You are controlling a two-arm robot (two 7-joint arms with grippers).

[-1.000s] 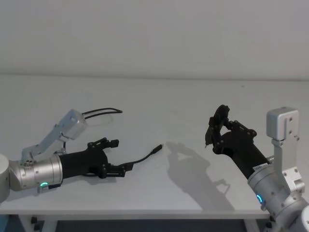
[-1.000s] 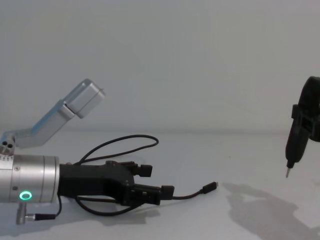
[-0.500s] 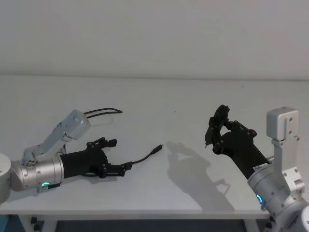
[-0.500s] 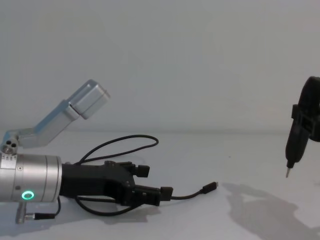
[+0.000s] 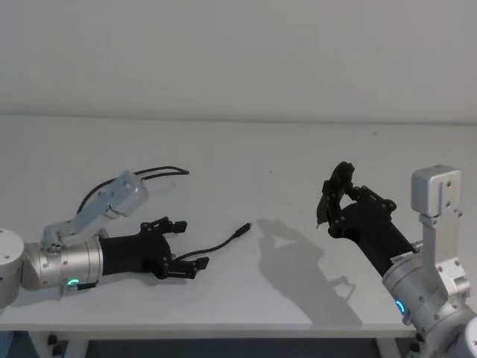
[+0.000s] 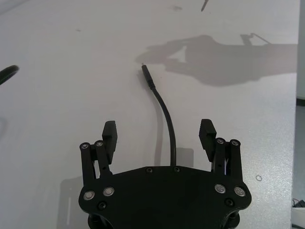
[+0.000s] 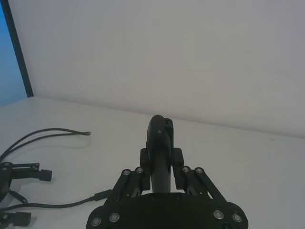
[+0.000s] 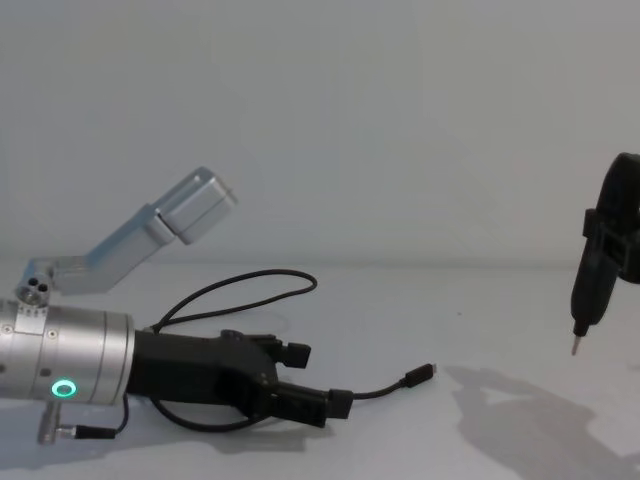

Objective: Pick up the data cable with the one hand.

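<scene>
On the white table (image 5: 246,149), toward 9 o'clock in your head view, the data cable (image 6: 169,124) is lying flat. Its free plug (image 5: 243,227) is pointing toward 2 o'clock, and its far loop (image 5: 160,171) is curving away at 11 o'clock. The cable is running between the fingers (image 6: 110,130) of the left gripper (image 5: 189,245), which are standing apart on either side without touching it. The left gripper is hovering low over the table. At 3 o'clock, well apart from the plug, the right gripper (image 5: 339,200) is hanging raised, with its fingers clamped on a black pointed tool (image 8: 588,295).
</scene>
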